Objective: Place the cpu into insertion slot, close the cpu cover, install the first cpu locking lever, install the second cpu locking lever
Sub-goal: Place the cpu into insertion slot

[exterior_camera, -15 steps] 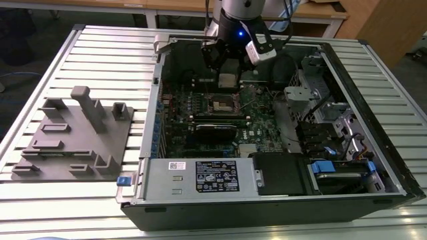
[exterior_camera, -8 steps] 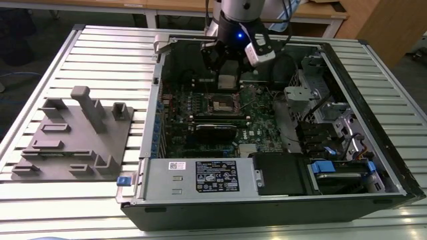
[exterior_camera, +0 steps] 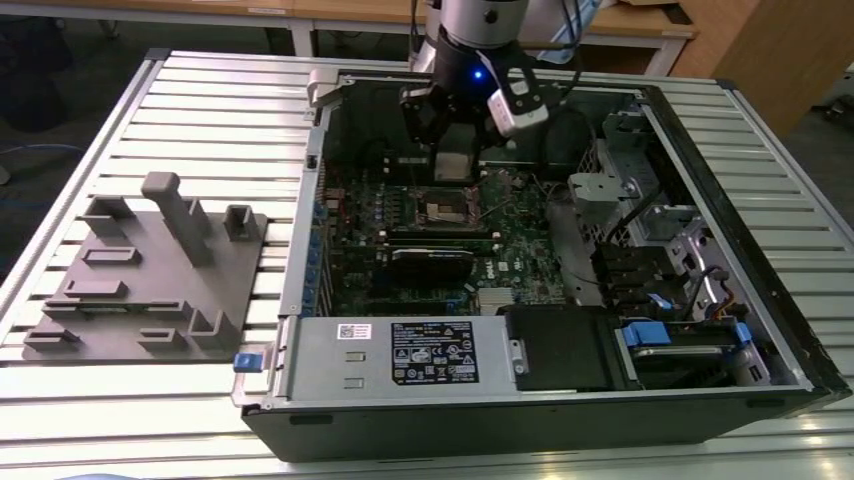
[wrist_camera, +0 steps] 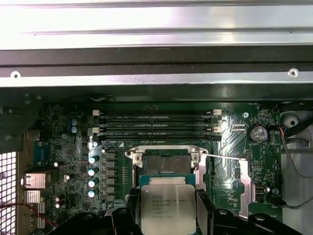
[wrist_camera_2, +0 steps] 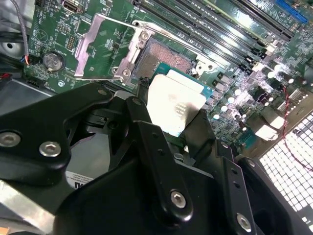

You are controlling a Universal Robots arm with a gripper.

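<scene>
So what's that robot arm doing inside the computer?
The robot arm's gripper is pinching a small silver chip and holding it inside the open computer case. The chip hangs close to its square socket on the green board, but it is not in the socket yet. The socket's metal cover is flipped open to one side.

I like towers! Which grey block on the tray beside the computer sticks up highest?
The slim flat-topped post near the grey tray's far side; all other blocks stand much lower.
</scene>
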